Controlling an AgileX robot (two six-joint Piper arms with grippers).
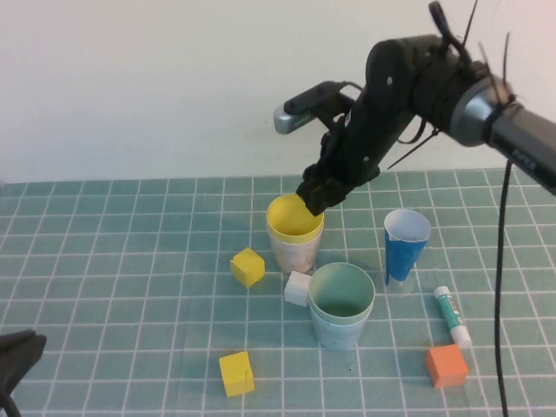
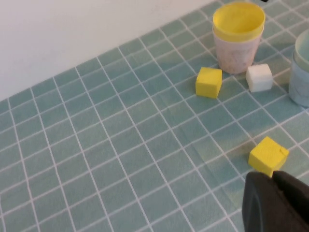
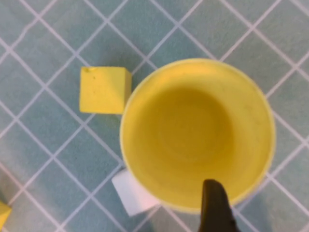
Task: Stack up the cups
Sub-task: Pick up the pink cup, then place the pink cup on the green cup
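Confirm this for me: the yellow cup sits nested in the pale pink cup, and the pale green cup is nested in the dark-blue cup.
Not quite. The yellow cup does sit in the pale pink cup, below the right gripper. But the high view shows the pale green cup nested in the light blue cup; the dark-blue cup stands alone.

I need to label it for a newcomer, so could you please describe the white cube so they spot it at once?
Start at the yellow cup under the right gripper; the green cup stands nearer the robot. The white cube sits between them, the only white block.
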